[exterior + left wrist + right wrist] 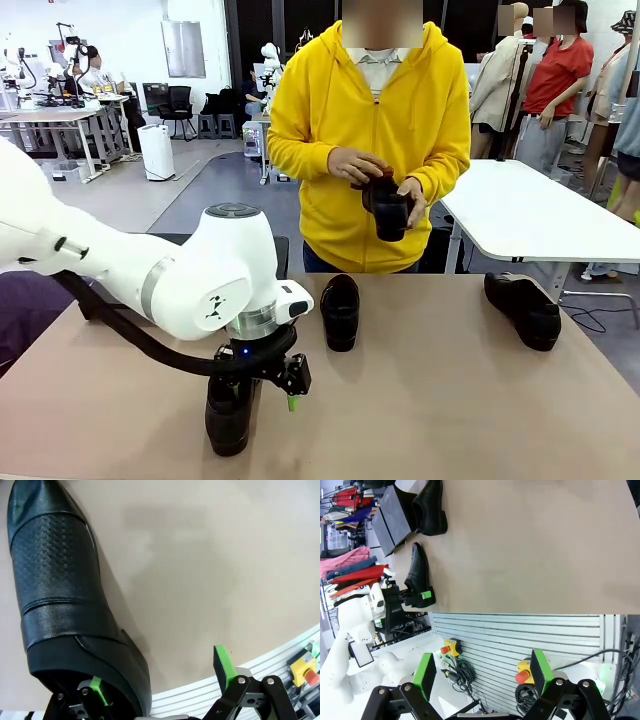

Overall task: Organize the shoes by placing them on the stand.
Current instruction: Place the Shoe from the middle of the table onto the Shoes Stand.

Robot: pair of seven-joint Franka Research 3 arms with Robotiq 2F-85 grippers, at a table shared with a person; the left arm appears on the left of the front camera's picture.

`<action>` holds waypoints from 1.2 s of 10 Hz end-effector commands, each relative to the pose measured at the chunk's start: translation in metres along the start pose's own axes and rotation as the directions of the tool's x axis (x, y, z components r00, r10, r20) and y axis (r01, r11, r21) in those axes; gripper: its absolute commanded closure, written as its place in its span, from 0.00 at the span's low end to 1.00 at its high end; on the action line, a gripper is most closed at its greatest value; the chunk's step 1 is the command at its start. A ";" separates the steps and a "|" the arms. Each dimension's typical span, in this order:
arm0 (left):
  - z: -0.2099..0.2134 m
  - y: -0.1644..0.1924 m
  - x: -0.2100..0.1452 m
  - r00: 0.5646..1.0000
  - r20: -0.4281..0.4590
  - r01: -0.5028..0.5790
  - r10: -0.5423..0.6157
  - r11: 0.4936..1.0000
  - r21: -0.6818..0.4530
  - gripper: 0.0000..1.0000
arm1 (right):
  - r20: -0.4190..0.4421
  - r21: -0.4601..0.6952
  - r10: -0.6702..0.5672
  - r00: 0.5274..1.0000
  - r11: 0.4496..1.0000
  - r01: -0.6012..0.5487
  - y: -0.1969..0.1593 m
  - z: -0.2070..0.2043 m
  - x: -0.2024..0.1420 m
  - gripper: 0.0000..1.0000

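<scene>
Left gripper [265, 395] sits at the near left of the table [450, 400], jaws spread wide with nothing gripped, down at the heel end of the nearest shoe [228, 418]. A second shoe [340, 312] is mid-table, a third shoe [525, 310] is far right, and the person [370, 110] holds a fourth shoe [388, 212]. The stand [282, 255] is at the far side, left of centre, mostly hidden behind the arm [190, 280]. Judgement: get the heel wall squarely between the pads before closing. Grip low and firm, since glossy leather may slip. Lift clear before swinging toward the stand.

Left wrist view: one pad [98, 690] is at the shoe's heel, the other pad [223, 666] is out over bare table. Can't tell if the first pad is inside the opening or outside the heel. The heel is cut off by the bottom edge.

Right wrist view: right gripper [482, 677] is fully spread and empty, hanging off the near table edge. The stand shows as dark panels with the second shoe just beside it, and both are cropped by the frame edge.
</scene>
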State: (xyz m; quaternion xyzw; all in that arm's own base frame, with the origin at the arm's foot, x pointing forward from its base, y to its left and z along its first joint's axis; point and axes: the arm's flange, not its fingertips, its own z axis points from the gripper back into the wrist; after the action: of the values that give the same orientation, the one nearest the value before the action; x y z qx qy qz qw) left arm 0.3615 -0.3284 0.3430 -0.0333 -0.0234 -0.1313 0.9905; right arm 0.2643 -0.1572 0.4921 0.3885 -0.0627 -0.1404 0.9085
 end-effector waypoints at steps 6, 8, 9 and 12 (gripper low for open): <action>0.008 -0.006 0.005 0.998 -0.039 -0.053 0.056 0.995 0.083 1.00 | -0.008 -0.016 0.014 1.000 1.000 -0.014 -0.002 0.003 -0.001 0.00; 0.012 -0.003 0.004 0.996 -0.043 -0.068 0.072 0.992 0.103 1.00 | -0.008 -0.016 0.014 1.000 1.000 -0.014 -0.002 0.003 -0.001 0.00; 0.013 -0.001 0.003 0.996 -0.047 -0.076 0.081 0.992 0.102 1.00 | -0.008 -0.016 0.014 1.000 1.000 -0.014 -0.002 0.003 -0.001 0.00; 0.022 0.009 -0.004 0.996 -0.065 -0.059 0.067 0.992 0.112 1.00 | -0.008 -0.016 0.014 1.000 1.000 -0.014 -0.002 0.003 -0.001 0.00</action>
State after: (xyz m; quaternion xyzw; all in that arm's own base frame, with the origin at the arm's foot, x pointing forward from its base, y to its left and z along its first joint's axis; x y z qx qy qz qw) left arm 0.3628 -0.3227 0.3532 0.0125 0.0083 -0.0972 0.9951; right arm 0.2643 -0.1572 0.4921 0.3885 -0.0627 -0.1405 0.9085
